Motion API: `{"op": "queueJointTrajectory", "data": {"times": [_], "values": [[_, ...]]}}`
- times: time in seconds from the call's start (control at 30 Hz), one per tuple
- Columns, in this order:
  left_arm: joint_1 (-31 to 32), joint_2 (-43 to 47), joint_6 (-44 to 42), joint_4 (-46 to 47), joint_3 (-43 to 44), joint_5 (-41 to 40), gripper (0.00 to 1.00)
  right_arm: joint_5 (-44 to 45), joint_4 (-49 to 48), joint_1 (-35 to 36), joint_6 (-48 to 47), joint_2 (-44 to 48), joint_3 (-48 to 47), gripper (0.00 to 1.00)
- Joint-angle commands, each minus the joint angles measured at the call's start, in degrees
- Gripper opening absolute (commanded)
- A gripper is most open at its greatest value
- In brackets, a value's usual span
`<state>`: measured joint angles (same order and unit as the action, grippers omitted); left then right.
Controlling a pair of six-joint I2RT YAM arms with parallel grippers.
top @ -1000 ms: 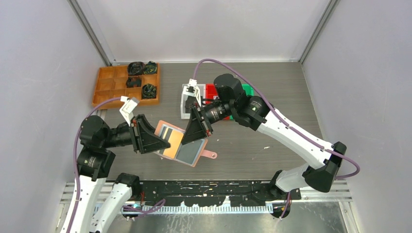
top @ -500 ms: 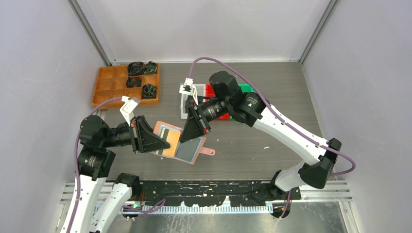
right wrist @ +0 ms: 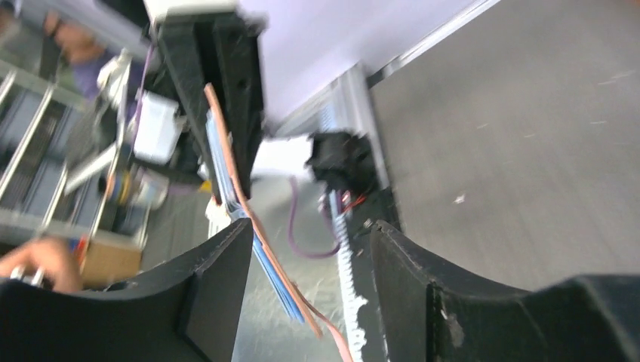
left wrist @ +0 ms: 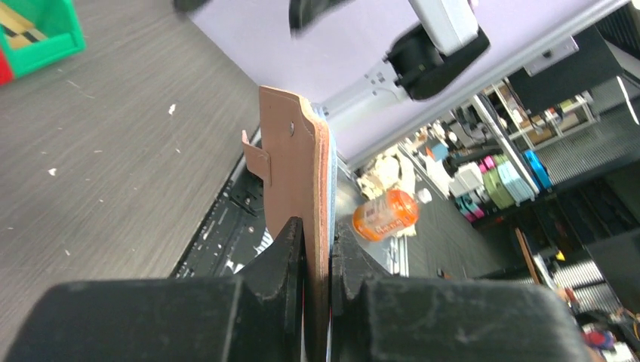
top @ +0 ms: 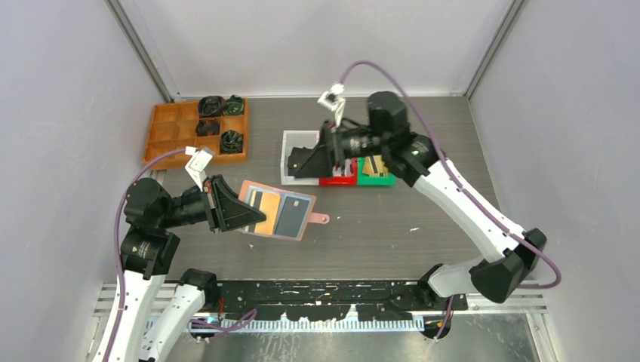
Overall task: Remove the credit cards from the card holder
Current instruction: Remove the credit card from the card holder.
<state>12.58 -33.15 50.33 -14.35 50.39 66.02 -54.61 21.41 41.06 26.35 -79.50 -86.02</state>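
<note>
Left claw point(top: 255, 217): clamped on the card holder's point(top: 296, 219) left edge (2 cards point(top: 266, 209) showing in it).
Right claw point(top: 296, 163): jaws apart, empty; moved off the holder, far-right to above the white bin point(top: 299, 181).

Here's your grey wood-grain table point(top: 392, 234). At ten o'clock, a wooden compartment tray point(top: 162, 134) sits flat on it, close to the left wall. Swing round to twelve and you have three small bins standing in a row, side by side: the white bin point(top: 286, 160), the red bin point(top: 336, 180) and the green bin point(top: 375, 180). Toward four o'clock, a few white specks point(top: 413, 229) dot the surface.
</note>
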Motion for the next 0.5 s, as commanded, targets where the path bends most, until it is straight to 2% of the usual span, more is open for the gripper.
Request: {"op": "queueJointTrajectory", "data": {"times": [0.0,0.07,0.2,0.33,0.47], "values": [[-0.18,0.34,-2.81,-1.51,1.39,-9.73,0.0,10.64,-12.2,-5.64,9.44,9.13,2.55,0.63],[-0.13,0.24,-3.52,-2.87,1.72,-13.4,0.0,10.2,-15.0,-5.63,13.96,10.46,4.75,0.6],[-0.16,0.39,-5.61,-5.6,2.49,-20.6,0.0,6.46,-31.09,-3.05,26.02,12.08,12.9,0.57],[-0.16,0.26,-4.91,-5.29,2.46,-21.41,0.0,5.82,-31.51,4.78,23.93,9.39,14.18,0.58],[-0.22,0.49,-4.12,-4.8,2.9,-20.81,0.0,5.38,-34.56,7.31,25.47,6.27,15.58,0.58]]}}
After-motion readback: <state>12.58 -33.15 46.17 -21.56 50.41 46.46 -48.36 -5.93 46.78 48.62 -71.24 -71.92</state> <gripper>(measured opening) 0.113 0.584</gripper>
